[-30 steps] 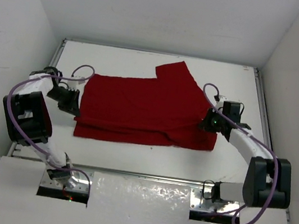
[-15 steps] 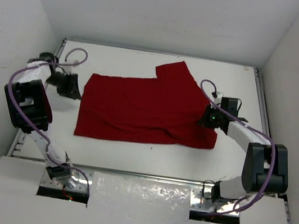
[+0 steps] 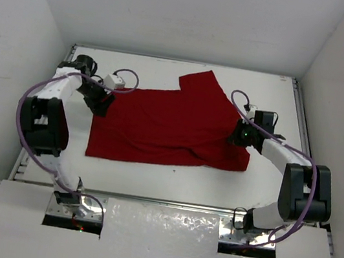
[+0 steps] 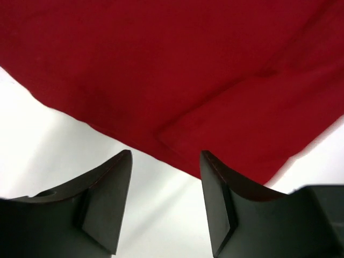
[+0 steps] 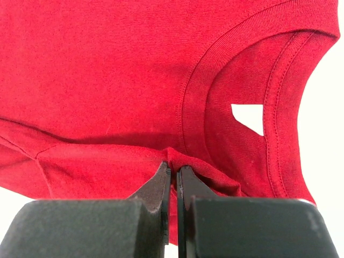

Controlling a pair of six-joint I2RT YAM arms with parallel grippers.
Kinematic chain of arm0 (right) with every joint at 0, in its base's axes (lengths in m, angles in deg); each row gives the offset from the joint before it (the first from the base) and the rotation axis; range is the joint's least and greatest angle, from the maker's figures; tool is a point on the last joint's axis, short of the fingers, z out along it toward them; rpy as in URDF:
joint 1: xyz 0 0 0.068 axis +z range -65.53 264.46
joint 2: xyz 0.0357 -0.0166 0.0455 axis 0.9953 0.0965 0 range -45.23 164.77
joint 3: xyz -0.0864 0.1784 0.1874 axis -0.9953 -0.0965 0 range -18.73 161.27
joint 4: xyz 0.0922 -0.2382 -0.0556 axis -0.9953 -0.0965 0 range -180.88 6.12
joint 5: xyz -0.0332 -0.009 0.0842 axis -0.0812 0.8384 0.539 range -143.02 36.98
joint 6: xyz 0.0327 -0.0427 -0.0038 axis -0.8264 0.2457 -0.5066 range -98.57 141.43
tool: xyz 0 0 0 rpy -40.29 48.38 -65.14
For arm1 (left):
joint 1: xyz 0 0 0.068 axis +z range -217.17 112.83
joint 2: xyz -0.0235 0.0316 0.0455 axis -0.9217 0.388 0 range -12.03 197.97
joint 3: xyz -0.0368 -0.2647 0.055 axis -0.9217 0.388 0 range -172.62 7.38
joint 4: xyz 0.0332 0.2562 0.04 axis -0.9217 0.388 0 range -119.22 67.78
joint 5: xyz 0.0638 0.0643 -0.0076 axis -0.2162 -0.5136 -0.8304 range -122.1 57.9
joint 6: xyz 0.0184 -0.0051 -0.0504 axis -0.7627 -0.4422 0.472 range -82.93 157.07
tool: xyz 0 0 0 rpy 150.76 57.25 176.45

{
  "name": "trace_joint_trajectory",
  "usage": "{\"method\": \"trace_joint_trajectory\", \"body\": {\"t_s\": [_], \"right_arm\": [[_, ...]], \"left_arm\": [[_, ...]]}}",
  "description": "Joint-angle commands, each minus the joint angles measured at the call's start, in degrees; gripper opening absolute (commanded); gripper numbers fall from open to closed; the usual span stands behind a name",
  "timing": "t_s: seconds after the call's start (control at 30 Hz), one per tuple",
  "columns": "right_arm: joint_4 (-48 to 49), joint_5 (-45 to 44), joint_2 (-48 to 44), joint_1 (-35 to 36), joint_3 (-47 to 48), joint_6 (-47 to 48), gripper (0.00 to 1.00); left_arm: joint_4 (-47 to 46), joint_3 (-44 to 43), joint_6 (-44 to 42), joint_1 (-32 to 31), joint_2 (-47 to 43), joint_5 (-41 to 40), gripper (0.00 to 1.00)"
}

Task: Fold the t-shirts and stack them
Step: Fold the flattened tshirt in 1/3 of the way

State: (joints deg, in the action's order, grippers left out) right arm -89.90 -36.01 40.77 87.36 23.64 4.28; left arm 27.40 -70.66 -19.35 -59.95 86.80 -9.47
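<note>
The dark red t-shirt (image 3: 166, 125) lies flat in the middle of the white table (image 3: 150, 181), with one sleeve pointing to the far side. My left gripper (image 3: 101, 101) hovers at its far-left corner. In the left wrist view this gripper (image 4: 165, 161) is open, with bare table between the fingers (image 4: 110, 193) and the shirt's hem (image 4: 188, 64) just beyond the tips. My right gripper (image 3: 236, 138) is at the shirt's right edge. In the right wrist view it (image 5: 174, 167) is shut on a raised fold of the shirt (image 5: 107, 70) beside the collar (image 5: 279, 107).
Metal rails (image 3: 298, 123) edge the table on the left and right, and white walls close in on three sides. A purple cable loop (image 3: 128, 75) hangs off the left wrist above the shirt's far-left corner.
My left gripper let go of the shirt's left edge and opened. It swung away to the far left, then back to the far-left corner. The right gripper stayed shut on its fold.
</note>
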Motion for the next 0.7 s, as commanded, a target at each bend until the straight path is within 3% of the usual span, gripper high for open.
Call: {"method": "trace_joint_trajectory", "body": {"t_s": [0.0,0.1,0.27,0.43,0.53,0.67], "right_arm": [[2.42,0.39,-2.06,0.36,0.7,-0.35,0.0],[2.33,0.3,-2.5,0.36,-0.09,-0.17,0.0],[2.16,0.12,-2.94,0.27,-0.89,-0.26,0.0],[2.42,0.12,-3.11,0.27,-1.32,-0.43,0.0],[3.21,0.04,-3.29,0.27,-1.76,-0.96,0.0],[3.91,0.39,-3.2,0.36,-2.03,-1.31,0.0]], "left_arm": [[3.94,-0.82,-5.36,1.83,3.66,1.87,0.52],[-3.43,6.31,-7.29,-0.01,0.23,0.5,0.54],[-7.04,9.74,-16.96,-1.25,-0.04,-2.49,0.54],[-6.07,5.8,-15.92,-1.25,5.14,-3.47,0.54],[-10.99,7.11,-11.44,-1.16,5.15,-4.79,0.54],[-8.82,7.29,-12.66,-1.34,6.28,-3.74,0.54]]}}
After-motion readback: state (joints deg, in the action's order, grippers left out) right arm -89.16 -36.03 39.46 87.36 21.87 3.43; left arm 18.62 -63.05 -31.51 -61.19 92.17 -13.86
